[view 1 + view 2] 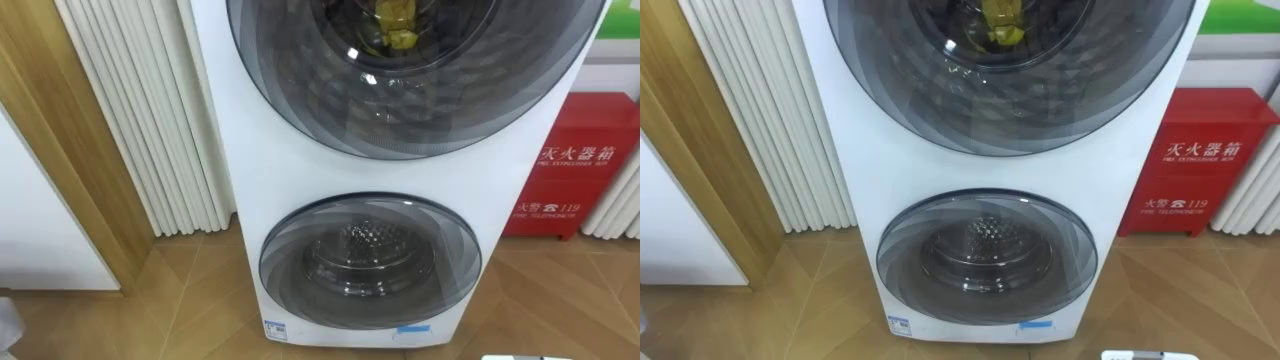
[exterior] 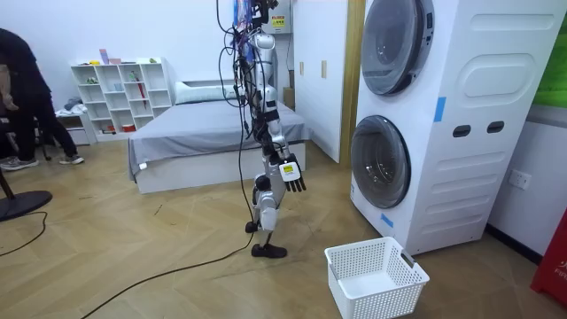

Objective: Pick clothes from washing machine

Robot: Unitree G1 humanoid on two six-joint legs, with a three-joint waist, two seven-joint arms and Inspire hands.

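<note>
Left eye view: washing machine (image 1: 235, 150), white, stacked, seen square on from above. The upper door (image 1: 420, 100) has dark glass, and behind it lies the clothes item (image 1: 394, 24), a yellow-green bunched cloth in the upper drum. Its long axis runs roughly top to bottom of the view, its upper end cut off by the frame edge and its lower end pointing down toward the door rim. The lower door (image 1: 370, 262) appears shut, with bare perforated drum metal behind the glass. A white ribbed panel (image 1: 150, 110) stands left of the machine and a red cabinet (image 1: 575, 165) right of it, both on wood floor. Room view: the robot stands upright on the floor well apart from the machine (image 2: 478, 124), facing it, with a white basket (image 2: 376, 276) on the floor between, nearer the machine. By the body, the right hand (image 2: 292, 174) hangs at hip height, fingers straight and pointing down, holding nothing. Both round doors bulge out from the machine front. A bed (image 2: 204, 142) and a shelf (image 2: 120, 93) stand behind, with a person (image 2: 22, 97) at the room view's left edge. Right eye view: same scene; cloth (image 1: 1000, 22) again behind the upper glass, long axis vertical.
</note>
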